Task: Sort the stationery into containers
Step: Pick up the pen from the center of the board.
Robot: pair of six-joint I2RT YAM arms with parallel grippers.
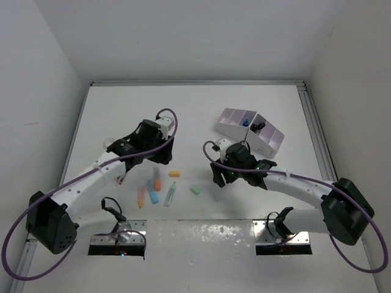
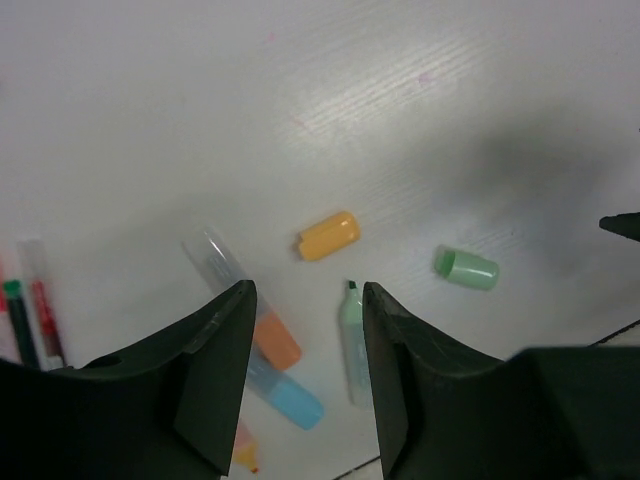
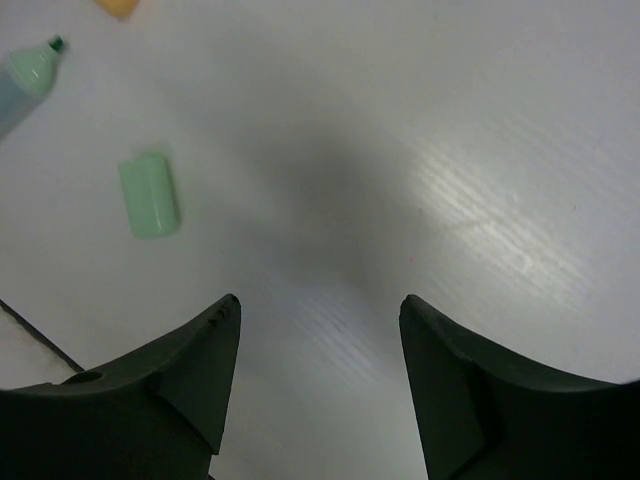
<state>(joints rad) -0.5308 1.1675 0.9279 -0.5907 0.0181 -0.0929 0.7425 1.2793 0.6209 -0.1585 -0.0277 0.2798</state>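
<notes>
Your left gripper (image 2: 307, 296) hangs over the table (image 1: 201, 104) with its 2 jaws apart and nothing between them. Below it lie an orange cap (image 2: 328, 235) and an uncapped green marker (image 2: 351, 340) whose tip shows in the gap between the jaws. A green cap (image 2: 466, 268) lies off to the right. A blue marker (image 2: 291, 402) and an orange-ended marker (image 2: 272, 345) are partly hidden behind 1 finger. Red pens (image 2: 40, 315) sit at the left edge of that wrist view.

Your right gripper (image 3: 320, 310) is spread wide and empty over bare table, with the green cap near it.

The white organizer (image 1: 269, 144) stands toward the far right of the table, well apart from the scattered items. Something blue and something black sit in its compartments.
</notes>
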